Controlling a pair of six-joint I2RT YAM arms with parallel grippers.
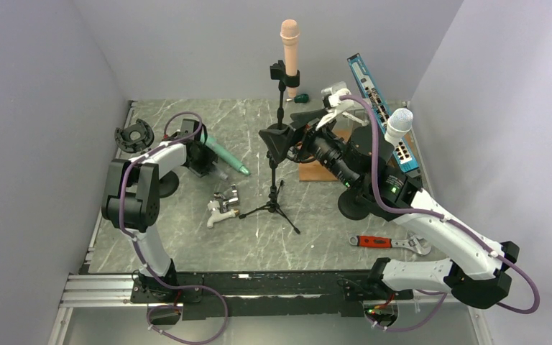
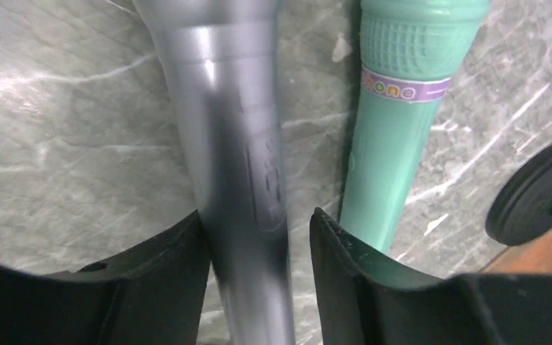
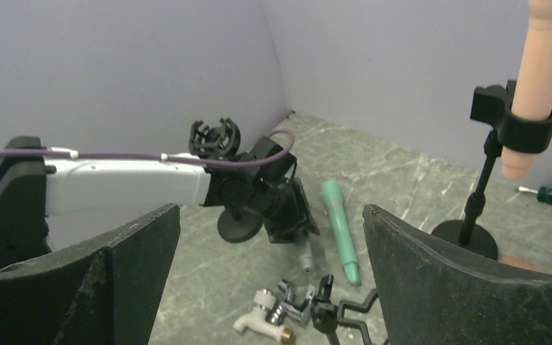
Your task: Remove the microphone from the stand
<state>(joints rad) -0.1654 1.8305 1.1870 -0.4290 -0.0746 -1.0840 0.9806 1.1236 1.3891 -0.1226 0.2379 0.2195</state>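
Your right gripper (image 3: 271, 215) is wide open with nothing between its fingers, and it faces across the table (image 3: 402, 165) toward the other arm. In its wrist camera, the microphone (image 3: 539, 65) lies to the right of the jaws and above them, past the right finger rather than between the two. It is the peach one, seated upright in the black clip (image 3: 528, 129) at the head of the stand (image 3: 478, 194). The stand's round base (image 3: 465, 238) sits lower down on that same right side.

The microphone's long axis is vertical. The clip rings the lower part of the body and the tail pokes out beneath, so I judge that it comes free by lifting straight up along that axis. For that you would swing the jaws right and raise them until the fingers flank the body above the clip, then close across it.

Your left gripper (image 2: 257, 215) is low at the table, its jaws parted narrowly either side of a silver microphone (image 2: 223, 108) lying flat. A sliver of table shows beside one finger, so I read it as not clamped. A green toy microphone (image 2: 395, 144) lies just beside the silver one. That arm is well apart from the stand, so the right arm is the nearer and the move looks to be its job. A tripod (image 1: 273, 205) stands just under the right fingers, so mind it as you go.
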